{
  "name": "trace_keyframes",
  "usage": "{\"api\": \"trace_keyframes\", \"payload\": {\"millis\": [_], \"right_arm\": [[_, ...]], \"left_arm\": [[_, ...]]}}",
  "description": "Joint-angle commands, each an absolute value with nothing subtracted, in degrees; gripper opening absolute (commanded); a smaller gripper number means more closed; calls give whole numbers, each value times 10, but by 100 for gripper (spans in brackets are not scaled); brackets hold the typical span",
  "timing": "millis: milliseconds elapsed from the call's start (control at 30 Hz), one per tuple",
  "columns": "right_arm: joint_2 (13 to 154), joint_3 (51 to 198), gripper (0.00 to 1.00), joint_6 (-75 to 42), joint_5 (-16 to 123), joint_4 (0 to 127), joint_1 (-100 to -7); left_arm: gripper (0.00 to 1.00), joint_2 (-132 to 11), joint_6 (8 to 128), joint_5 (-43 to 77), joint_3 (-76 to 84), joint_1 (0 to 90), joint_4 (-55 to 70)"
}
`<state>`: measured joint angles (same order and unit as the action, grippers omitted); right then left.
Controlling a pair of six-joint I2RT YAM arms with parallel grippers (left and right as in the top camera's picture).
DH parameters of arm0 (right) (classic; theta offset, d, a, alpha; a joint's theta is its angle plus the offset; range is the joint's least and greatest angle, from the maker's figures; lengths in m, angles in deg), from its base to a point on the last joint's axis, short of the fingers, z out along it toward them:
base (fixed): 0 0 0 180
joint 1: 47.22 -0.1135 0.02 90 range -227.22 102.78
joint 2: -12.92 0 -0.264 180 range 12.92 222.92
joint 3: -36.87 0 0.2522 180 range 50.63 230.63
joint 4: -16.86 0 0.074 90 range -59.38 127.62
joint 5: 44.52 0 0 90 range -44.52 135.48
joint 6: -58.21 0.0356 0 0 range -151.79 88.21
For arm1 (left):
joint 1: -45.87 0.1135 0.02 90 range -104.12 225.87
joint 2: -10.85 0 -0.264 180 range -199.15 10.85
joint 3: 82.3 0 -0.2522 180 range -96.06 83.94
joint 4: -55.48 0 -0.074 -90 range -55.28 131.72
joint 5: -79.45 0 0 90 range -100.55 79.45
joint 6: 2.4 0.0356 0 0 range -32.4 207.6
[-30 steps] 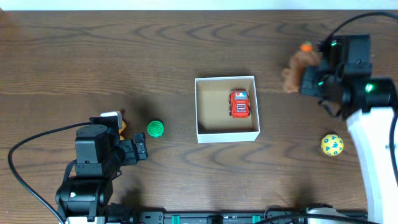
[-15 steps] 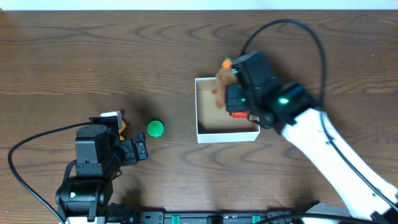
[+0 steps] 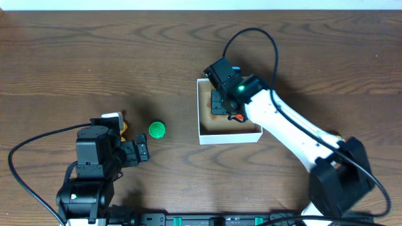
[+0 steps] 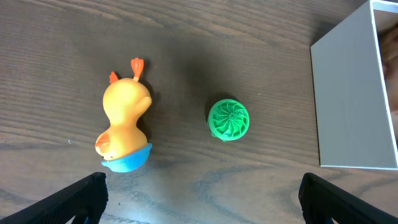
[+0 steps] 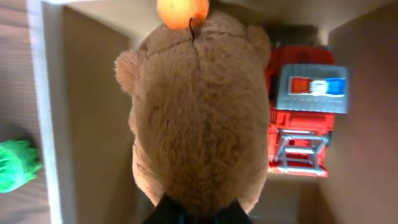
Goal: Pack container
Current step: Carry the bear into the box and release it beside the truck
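Observation:
The container [image 3: 207, 134] is a white-walled square box with a tan floor at the table's middle; its wall shows in the left wrist view [image 4: 348, 99] and its inside in the right wrist view [image 5: 93, 124]. A red toy truck [image 5: 305, 118] lies inside it. My right gripper [image 3: 221, 103] is shut on a brown teddy bear [image 5: 199, 112] and holds it inside the box, left of the truck. My left gripper [image 4: 199, 202] is open and empty, near a green ball [image 3: 157, 129] and a yellow duck [image 4: 124, 124].
The green ball [image 4: 228, 118] lies between the duck and the container's left wall. The duck [image 3: 119, 122] lies partly under my left arm in the overhead view. My right arm stretches from the lower right across to the box.
My right gripper carried the teddy bear from the table's far right over to the container and lowered it inside beside the truck. The left arm has not moved.

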<state>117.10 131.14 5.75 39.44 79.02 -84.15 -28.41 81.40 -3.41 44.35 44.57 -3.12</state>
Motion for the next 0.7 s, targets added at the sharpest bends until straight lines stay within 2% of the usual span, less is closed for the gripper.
{"api": "trace_keyframes", "payload": {"millis": [0,67,167,233,300,433,500,567,600,667], "right_arm": [[1202,1312,1,74,384,785,-844],[1218,1312,7,74,384,781,-843],[1228,1312,33,73,384,776,-843],[1227,1312,40,64,384,769,-843],[1222,1313,54,45,385,761,-843],[1196,1333,63,17,384,774,-842],[1174,1355,80,3,383,791,-838],[1143,1385,87,3,380,816,-824],[1121,1402,95,3,379,829,-811],[1079,1424,99,5,380,847,-779]], "left_arm": [[98,-284,811,-35,432,444,-33],[98,-284,811,-35,432,444,-33],[98,-284,811,-35,432,444,-33],[98,-284,811,-35,432,444,-33],[98,-284,811,-35,432,444,-33],[98,-284,811,-35,432,444,-33],[98,-284,811,-35,432,444,-33],[98,-284,811,-35,432,444,-33],[98,-284,811,-35,432,444,-33],[98,-284,811,-35,432,444,-33]]}}
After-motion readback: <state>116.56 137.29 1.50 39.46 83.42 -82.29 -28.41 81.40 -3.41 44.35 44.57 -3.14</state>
